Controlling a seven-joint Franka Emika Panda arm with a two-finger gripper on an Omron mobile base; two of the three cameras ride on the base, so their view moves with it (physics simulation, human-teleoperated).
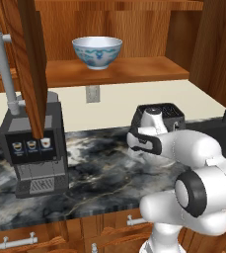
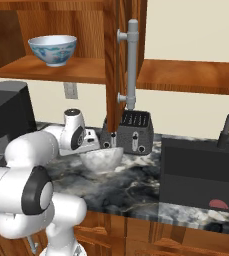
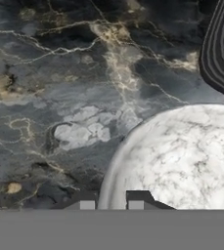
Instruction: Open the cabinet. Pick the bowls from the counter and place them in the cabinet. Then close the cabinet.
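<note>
**benchrat:** where's the pincer (image 3: 111,201) at right now?

**mossy_k:** Down low over the surface (image 1: 94,173), right at the stone-looking speckled bowl (image 2: 102,159). From the hand view the two tips sit close together at the bowl's rim (image 3: 114,166), one tip on the outside and the other just inside it. Jaws are narrow, pinched on that rim as far as I can see. The bowl itself sits on the dark marble, just in front of the toaster (image 2: 130,131).

**benchrat:** and the other bowl?

**mossy_k:** The blue-patterned bowl (image 1: 97,52) is upright on the lower shelf (image 1: 134,71) of the cabinet (image 2: 81,30), toward the left side of it. Both cabinet doors are swung open: the left door (image 1: 33,64) hangs out over the coffee machine (image 1: 33,148), and the right door (image 2: 117,60) sticks out edge-on with its grey bar handle (image 2: 131,65) showing in the right base view.

**benchrat:** anything else on there?

**mossy_k:** Black sink (image 2: 201,175) off to the right, wall outlet (image 1: 92,93) on the far wall below the shelf, drawers (image 1: 20,241) under the near edge.
</note>
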